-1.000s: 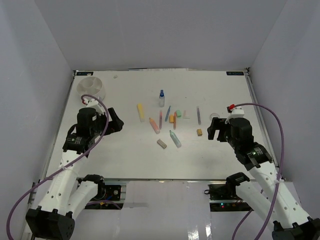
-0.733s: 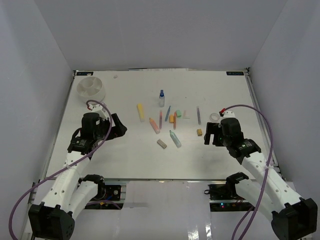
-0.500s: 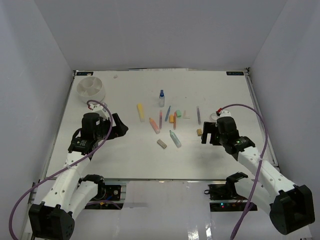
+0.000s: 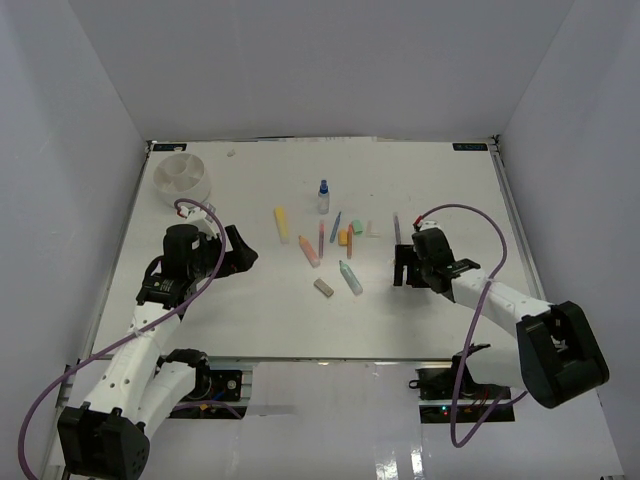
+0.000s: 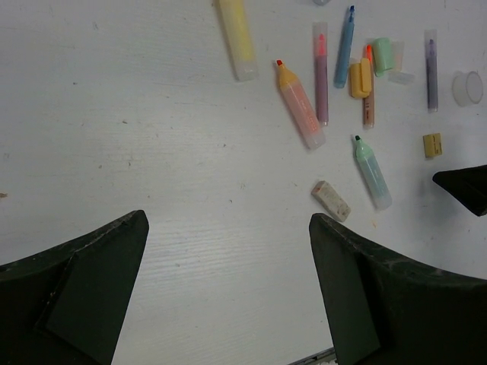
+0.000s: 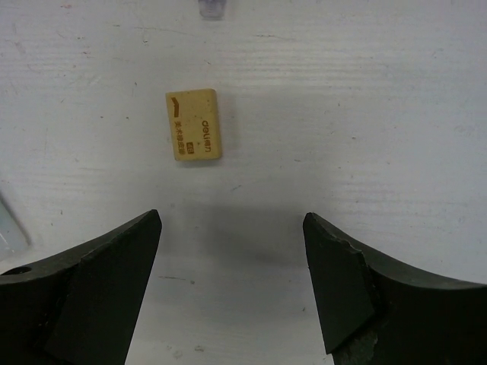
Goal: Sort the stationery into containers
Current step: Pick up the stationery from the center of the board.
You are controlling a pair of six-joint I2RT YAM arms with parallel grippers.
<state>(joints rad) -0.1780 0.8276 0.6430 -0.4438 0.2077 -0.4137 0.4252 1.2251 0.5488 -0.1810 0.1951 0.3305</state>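
Observation:
The stationery lies loose mid-table: a yellow marker (image 4: 281,223), a pink marker (image 4: 309,250), a teal marker (image 4: 350,276), a grey eraser (image 4: 323,288), a blue-capped bottle (image 4: 323,196) and thin pens (image 4: 335,226). The white divided tub (image 4: 182,175) stands at the far left corner. My right gripper (image 4: 401,268) hangs open low over the table. A tan eraser (image 6: 194,125) lies just ahead of its fingertips, outside the jaws (image 6: 232,228). My left gripper (image 4: 240,255) is open and empty (image 5: 228,228), left of the pile. The clear tape ring (image 5: 466,87) shows in the left wrist view.
White walls close in the table on three sides. A purple pen (image 4: 397,228) lies just beyond the right gripper. Green (image 4: 357,227) and orange (image 4: 343,237) eraser blocks sit among the pens. Purple cables loop over both arms.
The right arm has swung left and lowered, bringing its gripper up to the tan eraser. The left gripper drifted slightly right, then held still.

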